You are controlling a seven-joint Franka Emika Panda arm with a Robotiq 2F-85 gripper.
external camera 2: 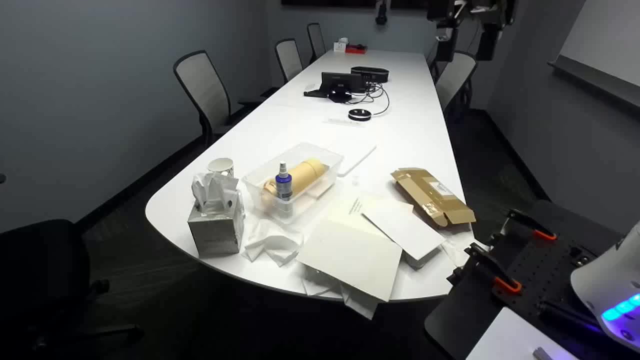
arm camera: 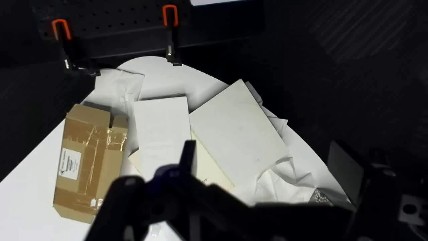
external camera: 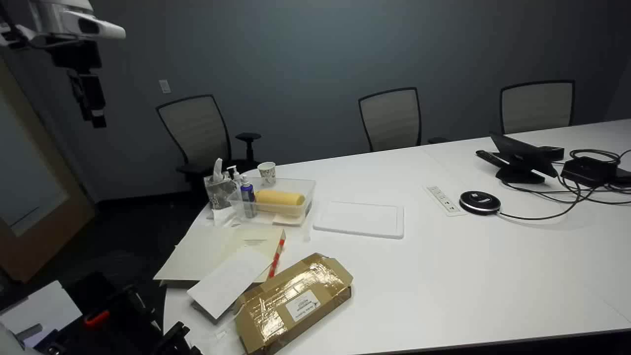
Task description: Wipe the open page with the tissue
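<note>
The open page (external camera: pixel 202 254) is a large pale cream-white page of a flat-spread book near the table's end. It also shows in an exterior view (external camera 2: pixel 352 255) and in the wrist view (arm camera: pixel 237 130). An orange-red stick (external camera: pixel 277 259) lies along the book's far edge. The tissue (external camera 2: pixel 274 239) is a crumpled white wad between the book and a tissue box; it shows in the wrist view (arm camera: pixel 284 184), partly hidden by the gripper, and in an exterior view (external camera: pixel 224 216). My gripper (external camera 2: pixel 466 50) is open and empty, high above the table; its fingers (arm camera: pixel 262 149) are wide apart.
A white sheet (external camera 2: pixel 402 227) overlaps the book. A brown cardboard box (external camera 2: pixel 432 195) lies beside it. A grey tissue box (external camera 2: pixel 215 235), a paper cup (external camera 2: pixel 221 166) and a clear bin (external camera 2: pixel 260 170) with bottles stand nearby. More crumpled paper (arm camera: pixel 117 87) lies near the clamps. A white pad (external camera: pixel 360 219) lies beyond.
</note>
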